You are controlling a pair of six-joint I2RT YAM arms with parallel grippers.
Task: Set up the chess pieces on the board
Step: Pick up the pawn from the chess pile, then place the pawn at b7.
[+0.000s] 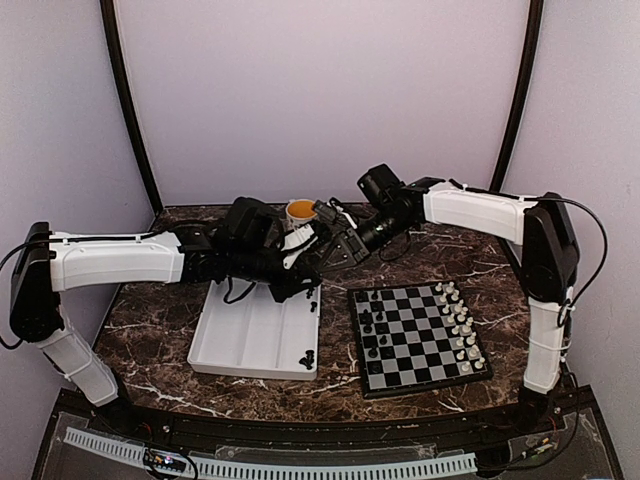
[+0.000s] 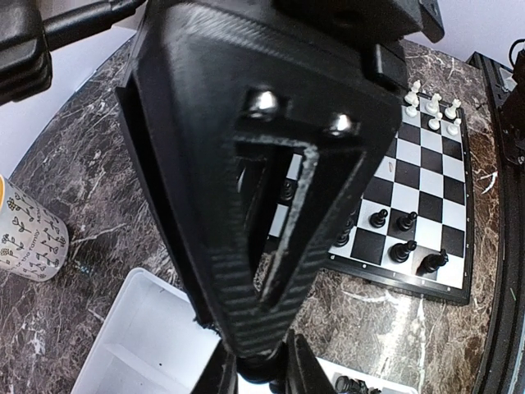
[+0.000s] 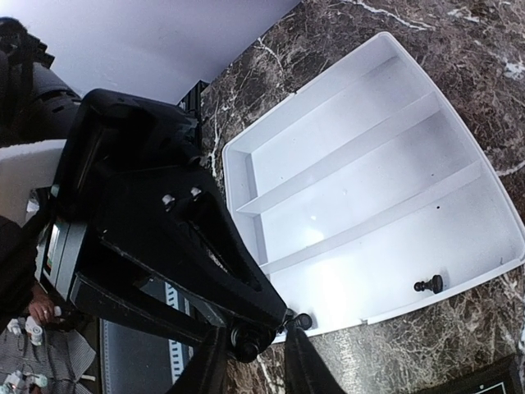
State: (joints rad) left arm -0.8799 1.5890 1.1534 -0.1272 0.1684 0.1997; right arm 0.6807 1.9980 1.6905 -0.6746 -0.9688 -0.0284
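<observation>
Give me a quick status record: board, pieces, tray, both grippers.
board: right of tray, lying flat
black pieces: board's left side
white pieces: board's right side
loose pieces: black, in tray's near right corner
left gripper: over tray's far edge, grip unclear
right gripper: tip to tip with left gripper, grip unclear

Board (image 1: 418, 335) checked black and silver-grey, rimmed black; pieces (image 1: 462, 325) black or white; tray (image 1: 250, 335) white; surface (image 1: 150, 335) dark brown marble, veined white; mug (image 2: 29, 238) white with small black flower print; arms (image 1: 115, 262) white and black.
</observation>
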